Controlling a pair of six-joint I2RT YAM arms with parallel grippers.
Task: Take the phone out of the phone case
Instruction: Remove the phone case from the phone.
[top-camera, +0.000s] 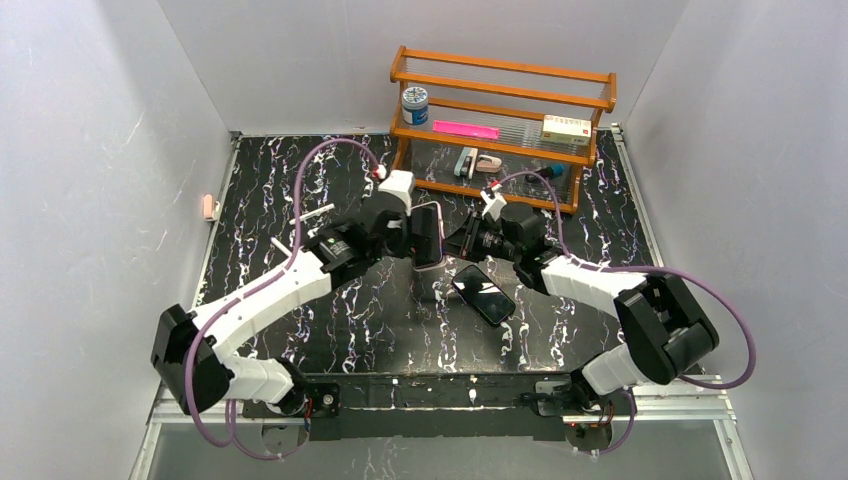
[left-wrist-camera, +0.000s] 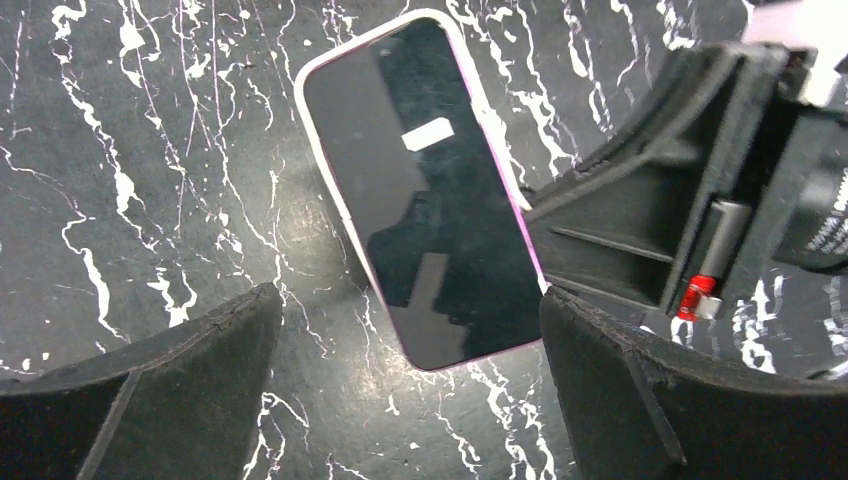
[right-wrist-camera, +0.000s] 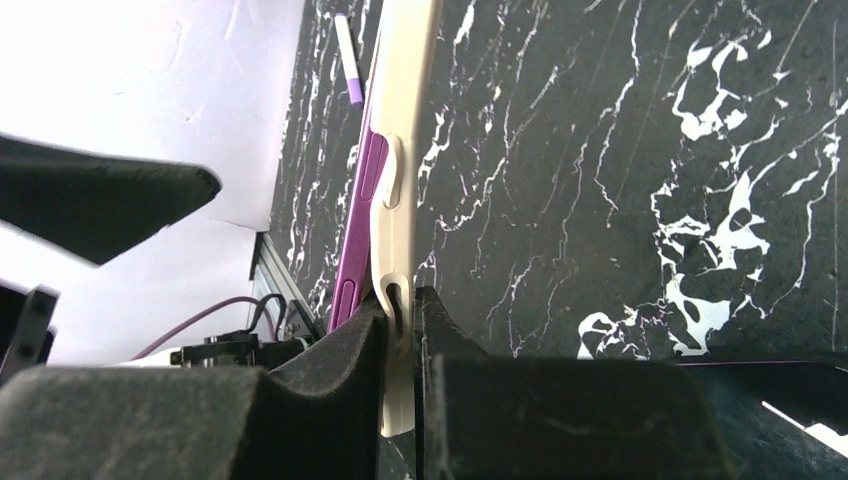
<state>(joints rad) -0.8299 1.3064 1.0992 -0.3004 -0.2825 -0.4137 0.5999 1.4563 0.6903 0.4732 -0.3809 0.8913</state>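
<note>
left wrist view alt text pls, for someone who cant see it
A phone case with a white-pink rim and glossy dark face is held over the black marbled table, pinched at its right edge by the right gripper. The left gripper stands open, its two fingers at the bottom corners, touching nothing.

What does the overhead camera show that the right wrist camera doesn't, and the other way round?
Only overhead: the wooden rack and the whole of a dark phone lying flat. Only right wrist: a raised side button, seen edge-on. Both: the phone case pinched in the right fingers, above the black marbled table.
</note>
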